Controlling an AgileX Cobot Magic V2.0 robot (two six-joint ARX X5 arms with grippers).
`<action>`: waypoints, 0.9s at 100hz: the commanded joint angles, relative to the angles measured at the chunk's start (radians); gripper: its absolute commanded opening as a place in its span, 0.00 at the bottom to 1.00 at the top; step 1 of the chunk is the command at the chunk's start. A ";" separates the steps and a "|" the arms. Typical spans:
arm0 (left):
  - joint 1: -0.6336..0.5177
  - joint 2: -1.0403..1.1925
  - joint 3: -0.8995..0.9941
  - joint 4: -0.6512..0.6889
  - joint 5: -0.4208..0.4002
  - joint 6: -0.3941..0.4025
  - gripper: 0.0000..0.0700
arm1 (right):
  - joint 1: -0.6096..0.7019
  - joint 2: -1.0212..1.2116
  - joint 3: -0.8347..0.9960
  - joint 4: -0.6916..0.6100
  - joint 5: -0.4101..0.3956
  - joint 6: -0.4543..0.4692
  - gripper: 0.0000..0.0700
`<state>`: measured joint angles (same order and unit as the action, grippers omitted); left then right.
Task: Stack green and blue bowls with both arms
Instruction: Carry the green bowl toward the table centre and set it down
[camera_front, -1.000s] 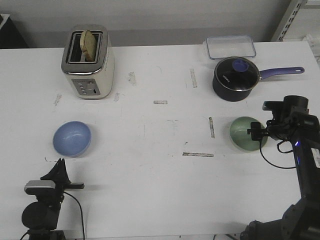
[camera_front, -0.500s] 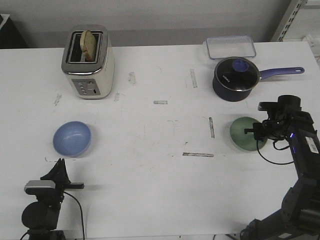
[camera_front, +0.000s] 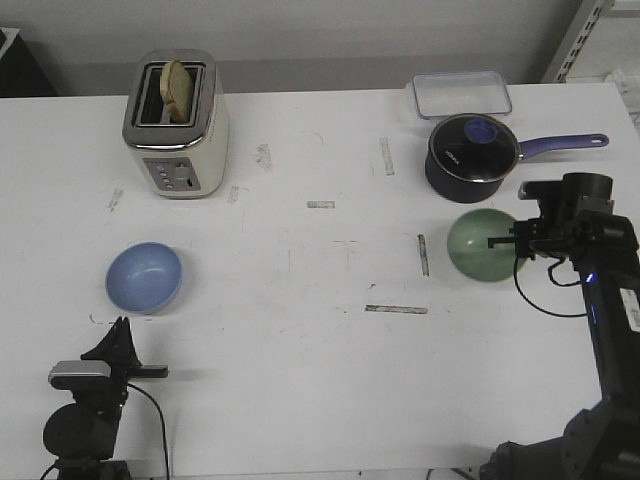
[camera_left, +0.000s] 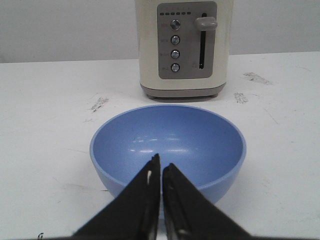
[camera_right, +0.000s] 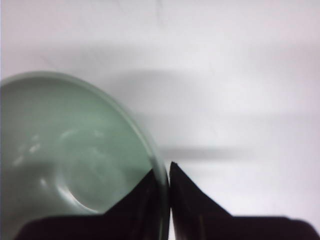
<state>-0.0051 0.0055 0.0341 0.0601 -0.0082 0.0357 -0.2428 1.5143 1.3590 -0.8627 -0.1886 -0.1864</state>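
The pale green bowl (camera_front: 481, 246) is at the right, just in front of the saucepan. My right gripper (camera_front: 512, 243) is shut on its right rim and holds it tilted. In the right wrist view one finger is inside the green bowl (camera_right: 65, 150) and one outside, so the right gripper (camera_right: 163, 171) pinches the rim. The light blue bowl (camera_front: 144, 277) sits upright on the table at the left. My left gripper (camera_front: 121, 338) is just in front of it, shut and empty. In the left wrist view the left gripper (camera_left: 160, 162) points at the near rim of the blue bowl (camera_left: 195, 132).
A cream toaster (camera_front: 177, 130) holding a bread slice stands at the back left, behind the blue bowl, and also shows in the left wrist view (camera_left: 185, 50). A dark navy saucepan (camera_front: 472, 156) with a long handle and a clear plastic container (camera_front: 461, 94) are at the back right.
My right gripper has moved the green bowl slightly back and to the left, towards the saucepan, and tilted it. The left arm and the blue bowl have not moved.
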 joint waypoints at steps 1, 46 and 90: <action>-0.001 -0.001 -0.021 0.016 0.001 -0.003 0.00 | 0.051 -0.035 0.068 0.009 -0.052 0.063 0.00; -0.001 -0.001 -0.021 0.016 0.001 -0.002 0.00 | 0.642 0.050 0.146 -0.004 -0.127 0.117 0.00; -0.001 -0.001 -0.021 0.016 0.001 -0.002 0.00 | 0.859 0.357 0.146 0.071 -0.069 0.055 0.00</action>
<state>-0.0051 0.0055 0.0341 0.0601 -0.0082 0.0357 0.6041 1.8324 1.4948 -0.8024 -0.2577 -0.1158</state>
